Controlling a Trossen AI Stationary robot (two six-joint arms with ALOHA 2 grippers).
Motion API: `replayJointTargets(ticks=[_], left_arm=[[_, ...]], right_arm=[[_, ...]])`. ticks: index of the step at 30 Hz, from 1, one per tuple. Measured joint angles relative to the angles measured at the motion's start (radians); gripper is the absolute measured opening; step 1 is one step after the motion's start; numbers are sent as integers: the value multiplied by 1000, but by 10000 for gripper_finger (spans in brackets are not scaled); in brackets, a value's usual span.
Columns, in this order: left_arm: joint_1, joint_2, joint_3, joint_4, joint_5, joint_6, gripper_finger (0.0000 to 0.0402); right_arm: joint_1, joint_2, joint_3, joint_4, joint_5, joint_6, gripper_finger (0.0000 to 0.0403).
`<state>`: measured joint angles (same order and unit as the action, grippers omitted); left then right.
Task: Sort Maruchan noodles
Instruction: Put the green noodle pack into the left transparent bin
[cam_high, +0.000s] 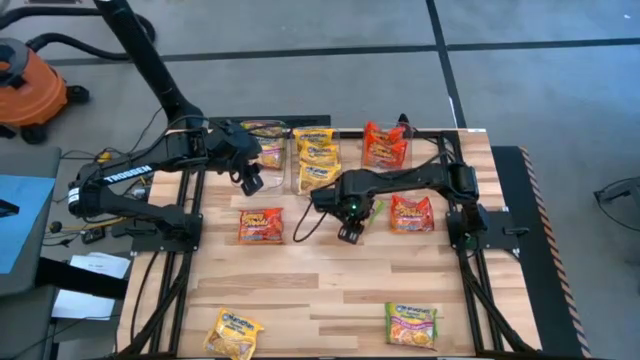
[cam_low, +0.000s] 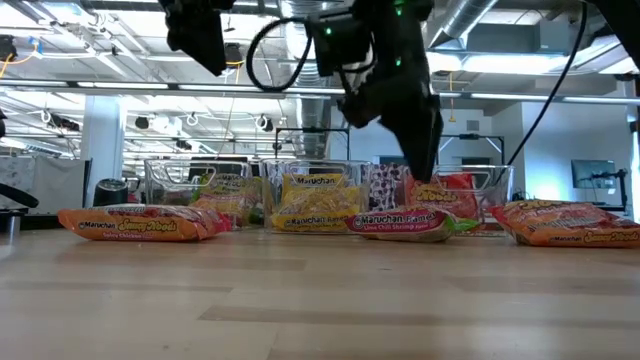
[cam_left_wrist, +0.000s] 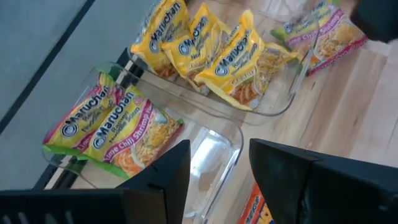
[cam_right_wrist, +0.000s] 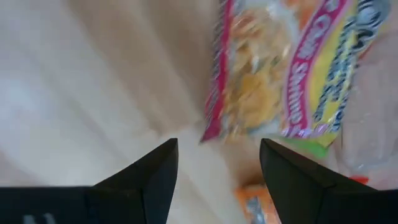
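While several packets already sit sorted in the clear bins (cam_high: 300, 165) along the table's (cam_high: 330, 290) far edge, a green-and-pink packet (cam_right_wrist: 280, 74) lies on the wood just ahead of the right gripper (cam_right_wrist: 217, 168), whose fingers are spread with nothing between them. Picking it up looks like the step in hand; next the jaws must drop astride it and close. Over the bins, the left gripper (cam_left_wrist: 217, 174) hovers, fingers also apart and empty. Other loose packets (cam_high: 260, 226) wait mid-table and near the front edge.
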<state>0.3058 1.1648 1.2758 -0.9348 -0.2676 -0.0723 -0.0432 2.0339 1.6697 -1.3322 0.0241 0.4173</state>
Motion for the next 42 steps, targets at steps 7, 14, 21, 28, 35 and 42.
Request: replayJointTargets(ticks=[7,14,21,28,35,42], left_arm=[[0,0,0,-55,0,-2,153],[0,0,0,-55,0,-55,153],[0,0,0,-54,-1,-101,153],[0,0,0,-54,-1,-116,153],[0,0,0,-54,-1,-120,153],[0,0,0,-54,11,-120,153]], right_arm=[[0,-1,-78,122,8,30,250],[-1,0,-146,177,132,66,250],[12,-6,-227,261,170,65,250],[22,-6,-235,295,185,103,212],[25,-6,-234,315,149,190,90],[50,-3,-227,308,111,263,9]])
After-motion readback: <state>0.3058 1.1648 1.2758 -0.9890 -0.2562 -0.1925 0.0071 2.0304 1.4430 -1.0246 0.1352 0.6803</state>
